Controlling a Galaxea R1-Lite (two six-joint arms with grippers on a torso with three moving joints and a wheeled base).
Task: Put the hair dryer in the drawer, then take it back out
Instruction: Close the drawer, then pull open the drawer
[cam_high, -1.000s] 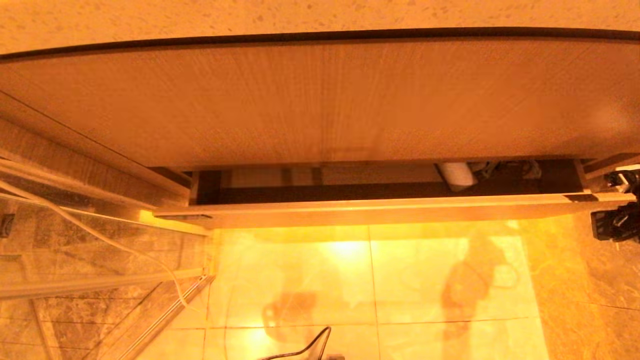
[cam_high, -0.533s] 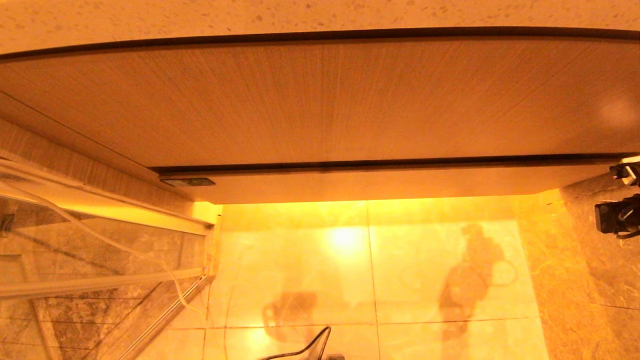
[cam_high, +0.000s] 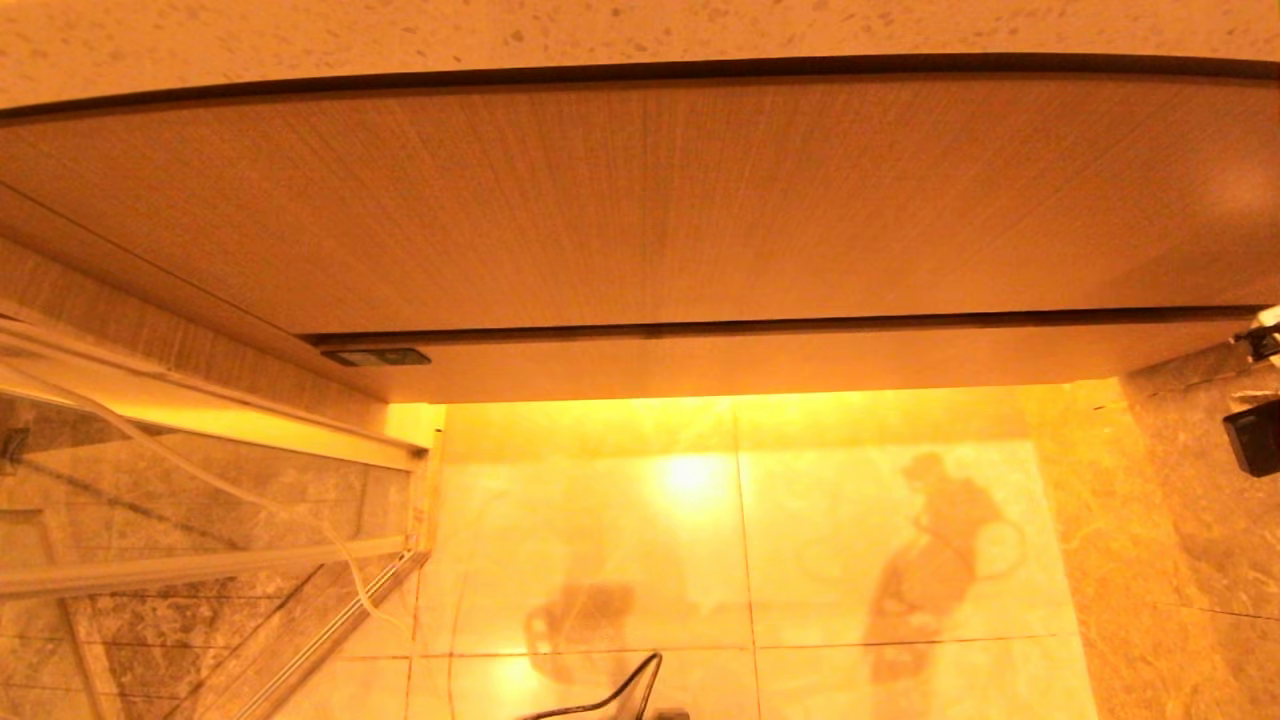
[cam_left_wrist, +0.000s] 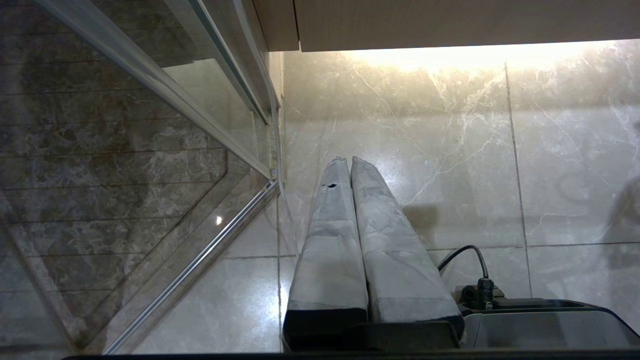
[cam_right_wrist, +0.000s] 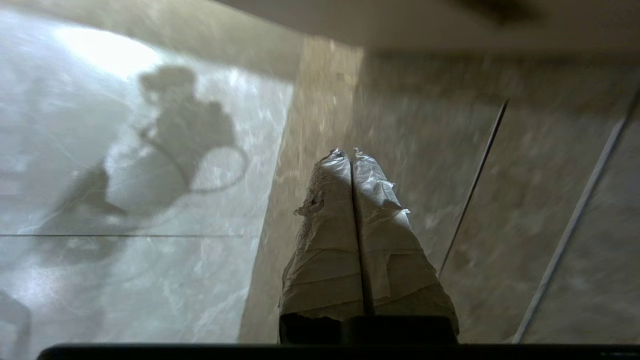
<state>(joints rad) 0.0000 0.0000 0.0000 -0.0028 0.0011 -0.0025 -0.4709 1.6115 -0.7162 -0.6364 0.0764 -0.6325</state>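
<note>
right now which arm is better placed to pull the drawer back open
Right, likely. The right gripper, shut and empty, sits by the right end of the closed drawer; the left gripper hangs parked over the floor.

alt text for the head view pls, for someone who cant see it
The wide wood-grain drawer is shut flush beneath a taller wood panel and a speckled countertop, with no hair dryer in sight. Below it lies glossy lit floor tile, and part of the right arm shows at the right edge, by the drawer's right end. A glass partition stands at left.
</note>
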